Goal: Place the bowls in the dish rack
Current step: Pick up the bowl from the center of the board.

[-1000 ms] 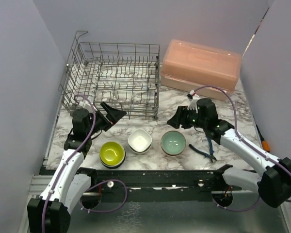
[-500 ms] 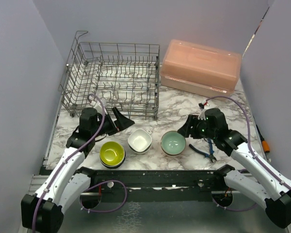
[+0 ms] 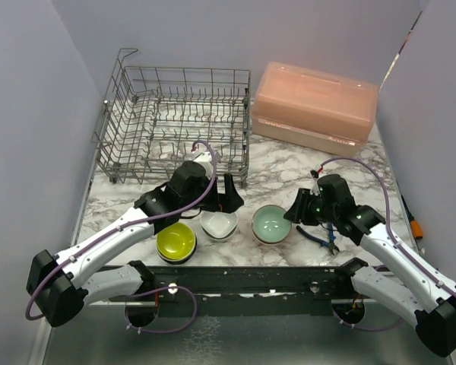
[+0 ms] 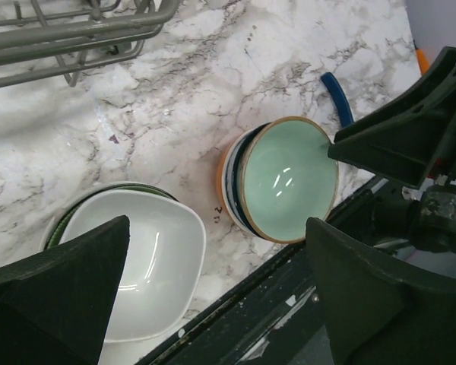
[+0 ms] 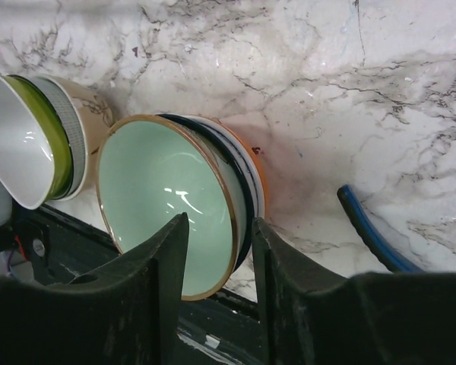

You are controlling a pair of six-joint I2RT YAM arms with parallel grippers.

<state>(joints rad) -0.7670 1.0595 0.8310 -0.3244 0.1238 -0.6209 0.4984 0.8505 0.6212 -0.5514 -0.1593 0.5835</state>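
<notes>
R claw (image 5: 219,226) sits low at the right edge of the teal bowl (image 5: 159,194), jaws narrowed to a slot straddling its rim: one finger inside, the other outside against the nest's wall. Inner pad looks a hair off the glaze, so can't tell if it's pinching yet or only bracketing. The teal bowl is mouth-up, topmost of a nest w/ dark blue, white and an orange bowl (image 5: 261,179) below, on the marble table (image 5: 380,91) near its front edge. A blue tool handle (image 5: 368,228) lies just right of the claw. Bowl's round, so no long axis to fuss over; direction is what counts. The dish rack (image 3: 175,125) lies back-left of this claw, well apart. L claw (image 4: 216,228), jaws fully apart and holding nothing, hangs over the gap btwn the white bowl (image 4: 133,262) and the teal one, i.e. across the R arm's line to the rack, and it's the nearer arm to it. Judgement: lift up first, then back-left clear of the L arm; a one-wall pinch may tip the bowl or drag the nest. Lime bowl (image 3: 175,239) sits leftmost.
</notes>
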